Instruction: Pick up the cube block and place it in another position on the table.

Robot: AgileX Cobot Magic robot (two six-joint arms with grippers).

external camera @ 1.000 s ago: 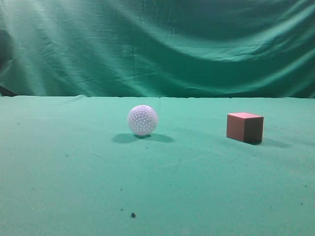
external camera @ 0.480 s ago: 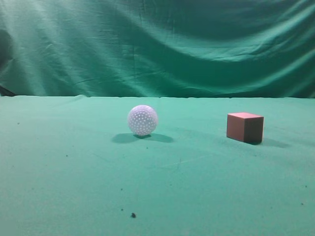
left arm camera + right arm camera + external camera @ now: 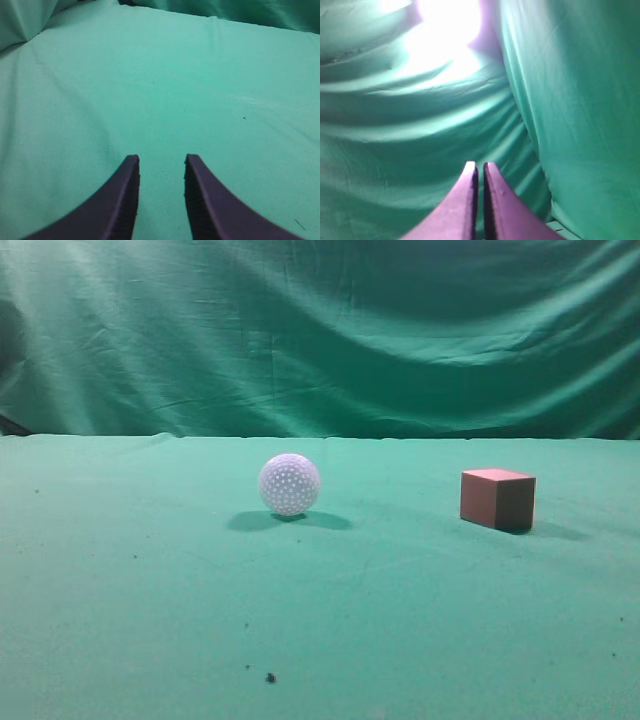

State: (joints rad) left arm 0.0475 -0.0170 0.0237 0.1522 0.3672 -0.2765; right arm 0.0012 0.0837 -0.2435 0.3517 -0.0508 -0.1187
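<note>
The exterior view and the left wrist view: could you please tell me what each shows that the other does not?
Only the exterior view shows the cube block and the white dimpled ball, standing apart on the table, with no arm in sight. Only the left wrist view shows the left pincer, its fingers spread over bare cloth with nothing between them. Both share the green-covered table and some of the green backdrop curtain.

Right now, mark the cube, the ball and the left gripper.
cube (image 3: 497, 499), exterior view, front faces.
ball (image 3: 289, 484), exterior view, centre.
left gripper (image 3: 161, 167), left wrist view, between fingertips.
</note>
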